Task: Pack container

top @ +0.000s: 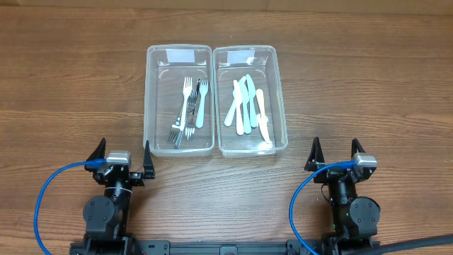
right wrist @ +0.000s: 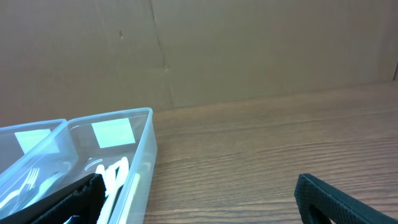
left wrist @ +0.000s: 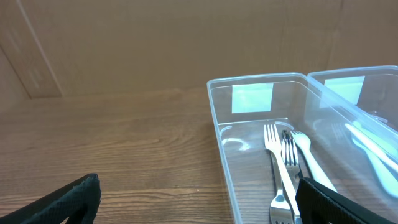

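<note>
L bin (top: pixel 148 99) ~5 forks (top: pixel 188 106), R bin (top: pixel 281 99) ~5 knives (top: pixel 248 106), L end effector (top: pixel 125 146), R end effector (top: pixel 336 144) apart

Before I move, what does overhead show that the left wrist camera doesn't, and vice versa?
Overhead only: the right gripper, open, and the whole right container with all its pale knives laid out. Left wrist only: the cardboard backdrop behind the scene. Both: the left gripper, open, the left container holding the forks, and the wooden table.
</note>
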`<state>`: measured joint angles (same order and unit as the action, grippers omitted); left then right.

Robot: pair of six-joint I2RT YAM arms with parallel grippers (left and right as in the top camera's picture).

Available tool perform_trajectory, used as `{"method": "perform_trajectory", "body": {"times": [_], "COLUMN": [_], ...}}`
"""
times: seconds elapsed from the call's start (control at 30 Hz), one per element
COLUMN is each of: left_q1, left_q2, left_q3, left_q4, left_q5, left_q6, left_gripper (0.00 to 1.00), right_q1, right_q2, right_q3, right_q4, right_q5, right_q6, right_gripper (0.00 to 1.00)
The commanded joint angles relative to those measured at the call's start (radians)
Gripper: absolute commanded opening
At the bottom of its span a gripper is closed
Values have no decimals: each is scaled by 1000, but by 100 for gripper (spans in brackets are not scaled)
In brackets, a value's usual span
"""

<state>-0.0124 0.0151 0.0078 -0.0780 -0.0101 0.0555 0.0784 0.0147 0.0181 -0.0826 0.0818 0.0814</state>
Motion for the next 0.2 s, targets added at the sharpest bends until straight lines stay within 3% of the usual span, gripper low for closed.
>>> {"method": "perform_trajectory", "body": {"times": [0.0,0.17], "left_q1": [5,5], "left_q2": [-11,-11], "left_q3": [-3,-3], "left_q4": [0,0], "left_q5": [22,22], "left_q6": [12,12], "left_gripper": [100,100], "right_q1": [-7,-7], "right_q2": [-12,-12], "right_q3": [-10,-10], "right_q4": [5,5], "right_q5": [-5,-5], "right_q6": [-4,-4], "right_gripper": [100,100]}}
